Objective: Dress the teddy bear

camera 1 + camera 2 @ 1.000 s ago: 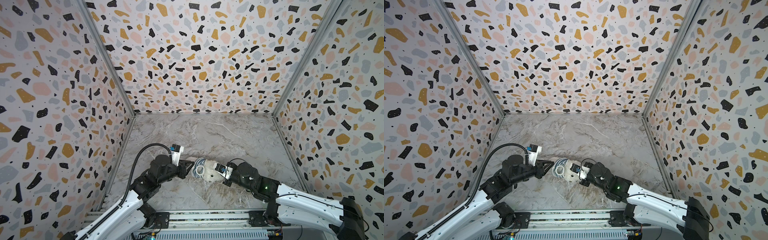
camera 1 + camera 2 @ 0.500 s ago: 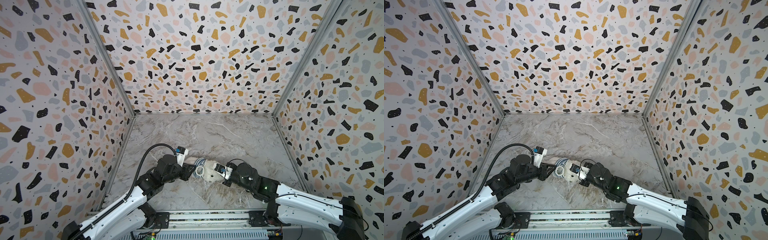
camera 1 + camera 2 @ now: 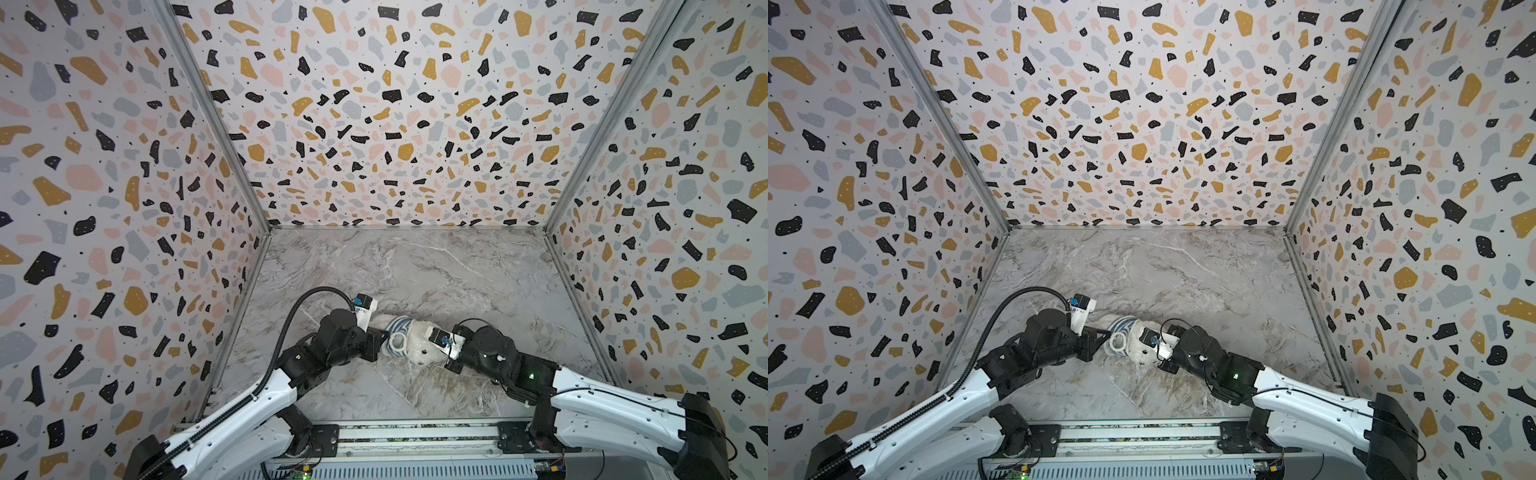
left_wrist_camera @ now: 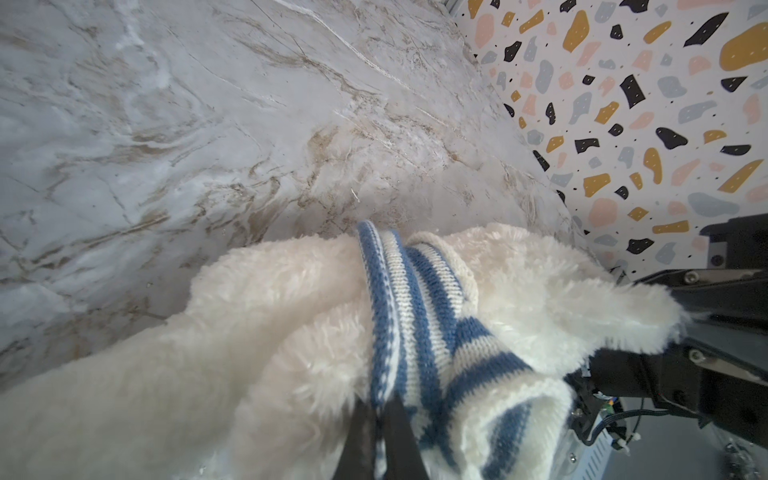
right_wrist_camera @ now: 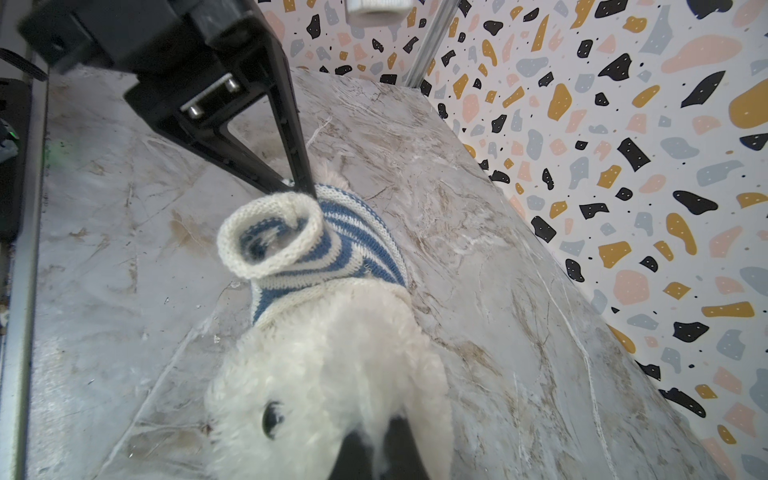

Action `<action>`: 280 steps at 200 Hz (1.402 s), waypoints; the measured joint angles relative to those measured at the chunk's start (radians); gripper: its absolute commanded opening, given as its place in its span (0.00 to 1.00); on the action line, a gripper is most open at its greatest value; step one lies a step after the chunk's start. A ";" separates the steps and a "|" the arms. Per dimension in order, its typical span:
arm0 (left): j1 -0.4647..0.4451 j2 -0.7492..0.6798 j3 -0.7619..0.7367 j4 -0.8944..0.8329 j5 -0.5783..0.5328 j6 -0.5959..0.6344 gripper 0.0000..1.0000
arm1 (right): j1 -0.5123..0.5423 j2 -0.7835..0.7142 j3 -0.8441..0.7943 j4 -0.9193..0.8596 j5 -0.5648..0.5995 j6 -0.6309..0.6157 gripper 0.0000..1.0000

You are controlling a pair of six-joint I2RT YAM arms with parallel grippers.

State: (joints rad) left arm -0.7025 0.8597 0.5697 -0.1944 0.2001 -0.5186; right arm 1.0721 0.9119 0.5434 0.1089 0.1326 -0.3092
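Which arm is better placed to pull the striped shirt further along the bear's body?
Likely left: the left gripper is shut on the striped shirt, so it can pull. The right gripper pinches the teddy bear by its head, anchoring it.

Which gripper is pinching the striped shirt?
The left gripper, shut on the edge of the striped shirt; the right gripper grips fur on the teddy bear instead.

The teddy bear (image 3: 419,349) is held up above the table (image 3: 415,270) near my front edge, head to the right. The shirt (image 3: 397,332) sits around its body, left of the head. My left gripper (image 4: 380,411) meets the shirt; my right gripper (image 5: 380,440), the head.
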 measured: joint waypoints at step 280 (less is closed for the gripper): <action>0.242 -0.199 -0.159 0.009 -0.033 -0.125 0.00 | -0.026 -0.108 -0.040 -0.013 0.109 0.057 0.00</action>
State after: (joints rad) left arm -0.4606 0.6605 0.4103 -0.1852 0.1669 -0.6434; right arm 1.0462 0.8036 0.5037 0.0956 0.2413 -0.2523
